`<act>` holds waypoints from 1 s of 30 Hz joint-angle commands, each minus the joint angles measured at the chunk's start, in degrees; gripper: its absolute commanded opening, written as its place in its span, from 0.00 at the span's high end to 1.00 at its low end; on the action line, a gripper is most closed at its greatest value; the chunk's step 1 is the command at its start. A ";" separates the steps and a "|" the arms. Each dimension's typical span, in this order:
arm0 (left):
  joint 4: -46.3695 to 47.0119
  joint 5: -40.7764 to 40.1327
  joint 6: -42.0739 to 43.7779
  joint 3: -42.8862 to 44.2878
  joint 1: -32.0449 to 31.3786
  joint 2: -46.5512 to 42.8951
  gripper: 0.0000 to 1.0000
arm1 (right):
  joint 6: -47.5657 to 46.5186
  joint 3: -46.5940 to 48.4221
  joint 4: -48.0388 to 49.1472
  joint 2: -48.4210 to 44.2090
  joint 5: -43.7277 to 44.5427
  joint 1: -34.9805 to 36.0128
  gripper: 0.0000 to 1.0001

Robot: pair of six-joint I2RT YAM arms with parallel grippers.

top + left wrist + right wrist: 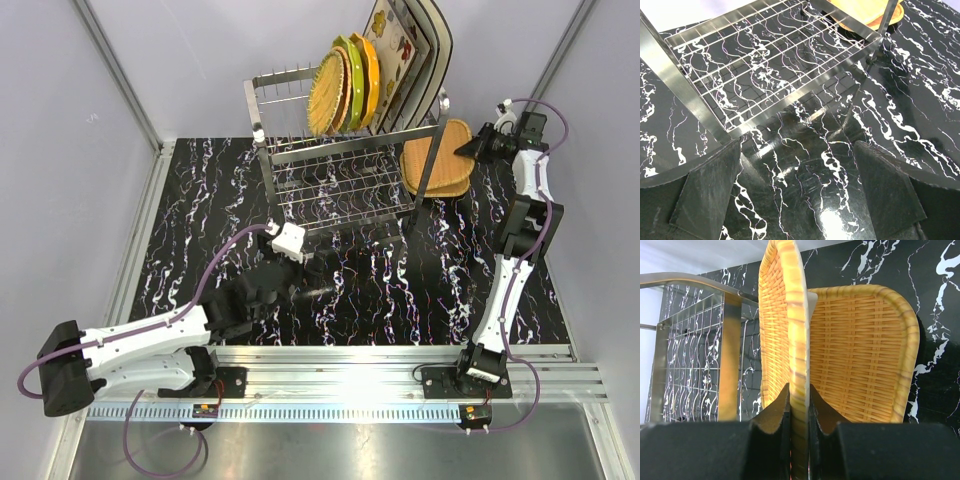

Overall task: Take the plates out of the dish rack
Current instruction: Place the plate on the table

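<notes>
The right gripper (799, 395) is clamped on the rim of a tan woven plate (782, 325), held tilted just above a second woven plate (865, 350) lying right of the dish rack (340, 150). Release lies straight down; the left gripper (797, 150), jaws apart, sits well apart at the rack's front

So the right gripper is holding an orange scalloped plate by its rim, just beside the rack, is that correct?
Not quite. The right gripper holds a tan woven plate, not an orange scalloped one, as the right wrist view shows. The rest holds: gripped by its rim, just beside the rack.
</notes>
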 commanded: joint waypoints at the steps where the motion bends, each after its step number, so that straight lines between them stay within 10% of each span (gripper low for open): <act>1: 2.91 1.32 -1.29 2.90 0.38 0.33 0.01 | 0.07 4.14 3.00 -0.62 -1.66 0.33 0.91; 11: 2.91 1.49 -1.99 2.64 0.56 -0.02 0.01 | -2.74 4.49 1.15 0.26 1.33 0.33 0.74; 22: 3.00 1.40 -2.87 2.73 0.65 -0.46 0.01 | -9.50 5.02 -2.36 -0.53 7.38 0.51 0.23; 30: 2.64 1.67 -4.98 2.99 1.52 -1.60 0.01 | -18.90 5.20 -6.32 -1.84 14.86 2.70 0.05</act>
